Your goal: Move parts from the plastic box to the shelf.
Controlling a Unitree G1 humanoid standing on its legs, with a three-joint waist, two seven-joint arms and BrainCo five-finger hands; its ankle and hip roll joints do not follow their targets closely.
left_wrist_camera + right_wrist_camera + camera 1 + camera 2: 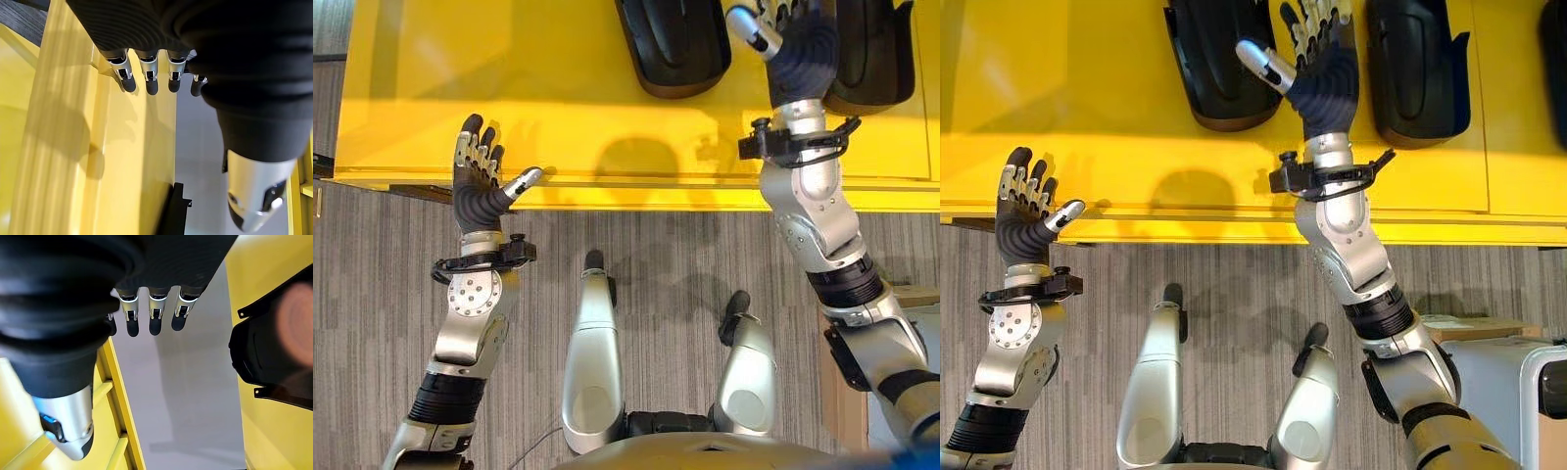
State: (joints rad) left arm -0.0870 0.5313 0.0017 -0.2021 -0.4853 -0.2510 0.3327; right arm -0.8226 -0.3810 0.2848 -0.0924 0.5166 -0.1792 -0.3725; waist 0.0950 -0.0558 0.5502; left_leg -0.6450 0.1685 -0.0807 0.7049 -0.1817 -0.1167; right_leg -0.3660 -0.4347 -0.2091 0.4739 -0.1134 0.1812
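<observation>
The right hand (1324, 69) has its fingers (154, 313) straight and apart, holding nothing, over the yellow shelf (1136, 137) between two black moulded parts (1219, 64) lying on it. The left hand (478, 186) is likewise spread and empty at the shelf's front edge. The placing step looks finished; the next move probably calls for going to the plastic box for another. The parts are dark, glossy, curved shells.

Two silver-grey arms, dark ribbed covers over wrists, left hand (476, 186) and right hand (1317, 59) with silver dark-tipped fingers, black wrist brackets, round screw-studded joint plates.
</observation>
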